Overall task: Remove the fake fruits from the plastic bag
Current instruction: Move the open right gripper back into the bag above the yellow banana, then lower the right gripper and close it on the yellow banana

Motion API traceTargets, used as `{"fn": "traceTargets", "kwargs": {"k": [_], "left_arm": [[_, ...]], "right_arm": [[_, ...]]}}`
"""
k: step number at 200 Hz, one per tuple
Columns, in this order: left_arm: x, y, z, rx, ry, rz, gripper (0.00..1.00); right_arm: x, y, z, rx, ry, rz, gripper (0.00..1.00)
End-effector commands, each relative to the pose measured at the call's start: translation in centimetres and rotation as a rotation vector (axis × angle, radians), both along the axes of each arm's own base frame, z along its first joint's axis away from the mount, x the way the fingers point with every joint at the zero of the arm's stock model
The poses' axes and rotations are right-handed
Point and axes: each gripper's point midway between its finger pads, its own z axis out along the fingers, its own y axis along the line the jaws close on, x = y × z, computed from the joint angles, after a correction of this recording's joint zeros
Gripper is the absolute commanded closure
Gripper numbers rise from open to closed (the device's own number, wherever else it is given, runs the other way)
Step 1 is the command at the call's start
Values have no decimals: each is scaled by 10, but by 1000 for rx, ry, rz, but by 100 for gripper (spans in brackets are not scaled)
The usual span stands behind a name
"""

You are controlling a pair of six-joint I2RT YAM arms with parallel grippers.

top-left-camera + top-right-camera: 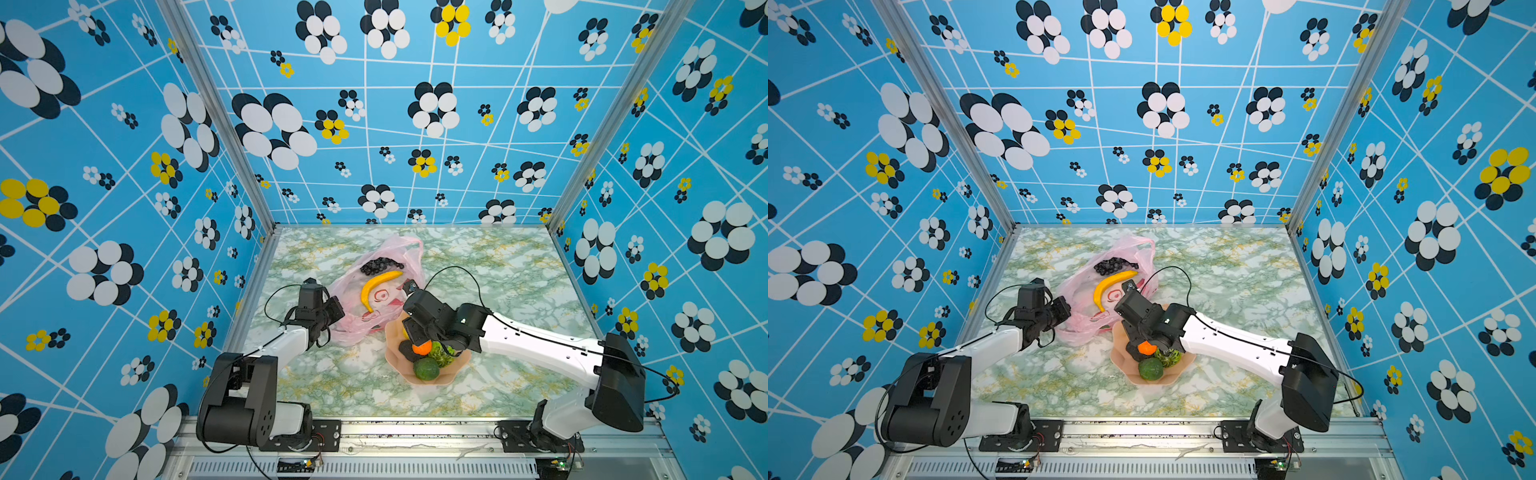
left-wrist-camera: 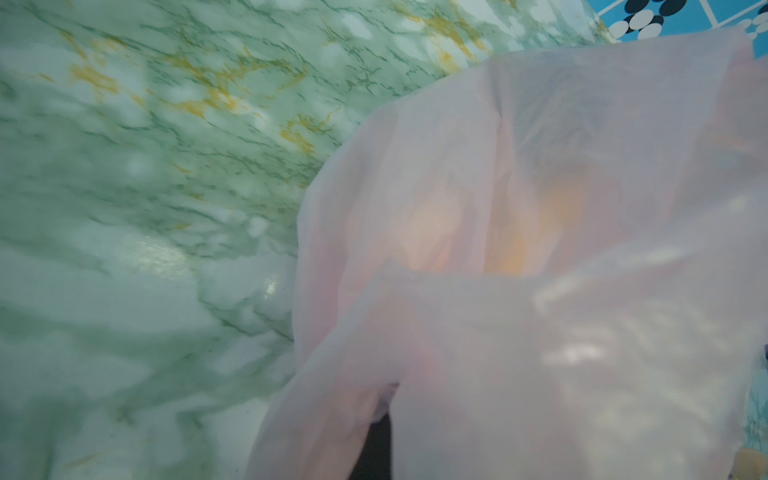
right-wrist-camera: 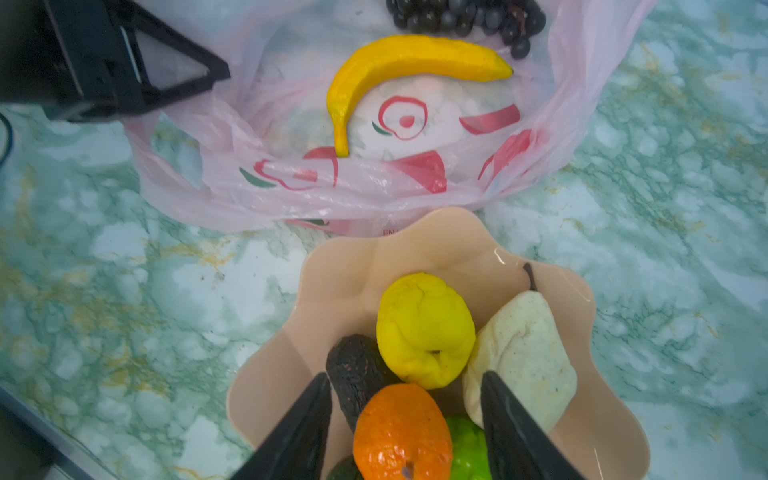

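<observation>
Hovering over the scalloped bowl (image 3: 345,266), my right gripper (image 3: 404,375) stood spread either side of the small orange (image 3: 401,432), just beside the yellow ribbed fruit (image 3: 424,328). I judged it best to rise straight up first, so nothing got knocked out. Just beyond the bowl lay the plastic bag (image 3: 365,195), my left gripper (image 1: 337,311) pinching its rim. In its open mouth lay the banana (image 3: 399,54), then the grape bunch (image 3: 457,16), farthest from the bowl.

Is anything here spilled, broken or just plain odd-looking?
Nothing is spilled or broken. The only untidy thing is the pink plastic bag, lying crumpled and gaping on the table, with the banana and the grape bunch still in it, while other fruits are piled in the peach scalloped bowl.
</observation>
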Motion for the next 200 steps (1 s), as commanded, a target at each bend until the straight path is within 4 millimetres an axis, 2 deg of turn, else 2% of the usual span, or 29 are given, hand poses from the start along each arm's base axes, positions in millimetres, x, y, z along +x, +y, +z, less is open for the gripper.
{"fn": "traceTargets", "kwargs": {"k": [1, 19, 25, 45, 50, 52, 55, 73, 84, 120, 125, 128, 133, 163, 200], "left_arm": [[-3, 13, 10, 47, -19, 49, 100], [-6, 20, 13, 57, -24, 79, 100], [-8, 22, 14, 60, -26, 87, 100], [-10, 27, 19, 65, -43, 108, 100], [-11, 28, 20, 68, -45, 112, 100], [-11, 28, 20, 67, -46, 112, 100], [-11, 28, 21, 68, -49, 113, 100], [-11, 23, 26, 66, -67, 84, 100], [-8, 13, 29, 56, -73, 41, 100], [-2, -23, 35, 68, -86, -90, 100], [-1, -26, 35, 70, -87, -102, 100], [-1, -28, 35, 72, -86, -108, 100], [-1, -30, 35, 73, -86, -115, 100], [-1, -34, 35, 71, -85, -126, 100], [-3, -34, 35, 61, -88, -114, 100]], "right_arm": [[29, 18, 36, 153, -49, -106, 36], [51, 39, 38, 224, -17, -149, 33], [59, 45, 37, 242, -6, -167, 27], [81, 65, 25, 298, 46, -218, 24], [84, 68, 16, 297, 65, -231, 24], [88, 73, 24, 317, 59, -232, 23], [91, 76, 24, 327, 62, -237, 23], [103, 92, 13, 330, 83, -263, 22], [109, 99, 3, 324, 100, -289, 22], [128, 108, -24, 311, 121, -407, 21], [130, 109, -20, 319, 117, -417, 21], [131, 110, -33, 298, 124, -426, 21], [134, 110, -38, 290, 122, -441, 21], [146, 114, -55, 278, 112, -505, 22], [152, 121, -82, 241, 139, -535, 24]]}}
